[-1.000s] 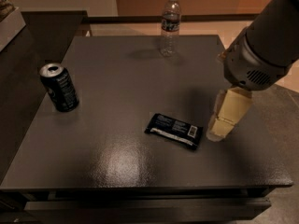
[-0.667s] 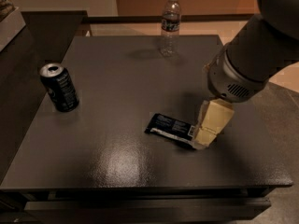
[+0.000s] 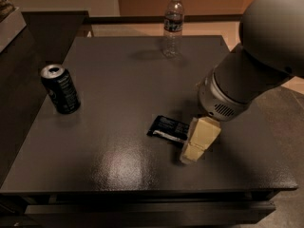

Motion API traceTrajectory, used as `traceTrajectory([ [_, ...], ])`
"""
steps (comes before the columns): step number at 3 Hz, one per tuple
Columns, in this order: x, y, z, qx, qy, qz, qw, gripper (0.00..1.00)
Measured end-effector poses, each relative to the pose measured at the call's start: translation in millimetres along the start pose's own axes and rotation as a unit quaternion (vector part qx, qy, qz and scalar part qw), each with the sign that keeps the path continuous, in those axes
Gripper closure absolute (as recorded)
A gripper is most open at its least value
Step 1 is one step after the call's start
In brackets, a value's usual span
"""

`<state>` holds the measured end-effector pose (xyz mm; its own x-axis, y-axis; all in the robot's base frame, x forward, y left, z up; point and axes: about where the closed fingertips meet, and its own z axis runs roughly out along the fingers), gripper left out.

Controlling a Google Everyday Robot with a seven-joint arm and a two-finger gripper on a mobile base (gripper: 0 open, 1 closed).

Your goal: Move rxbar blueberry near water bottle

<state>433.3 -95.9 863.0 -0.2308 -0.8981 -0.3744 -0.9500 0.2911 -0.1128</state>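
Observation:
The rxbar blueberry [image 3: 167,127], a flat dark navy bar with white print, lies on the dark table [image 3: 118,84] right of centre; its right end is hidden behind my gripper. The gripper [image 3: 195,146], with cream-coloured fingers, points down over that right end, close to the table top. The water bottle [image 3: 173,25], clear with a white cap and a dark label band, stands upright at the table's far edge, well beyond the bar.
A dark soda can [image 3: 60,89] stands upright near the table's left edge. My grey arm [image 3: 251,75] fills the right side over the table's right edge. A dark counter [image 3: 28,37] adjoins the left.
The gripper has moved left and toward the table's front, from beside the bar's right end to over it. The bar, bottle and can have not moved.

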Motion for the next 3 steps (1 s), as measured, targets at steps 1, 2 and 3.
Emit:
traceTrajectory([
  [1,1,3,13,-0.005,-0.004,0.007,1.0000,0.00],
  [2,3,3,22,-0.009,-0.003,0.012,0.9999,0.00],
  [3,6,4,30,-0.013,-0.002,0.016,0.9998,0.00],
])
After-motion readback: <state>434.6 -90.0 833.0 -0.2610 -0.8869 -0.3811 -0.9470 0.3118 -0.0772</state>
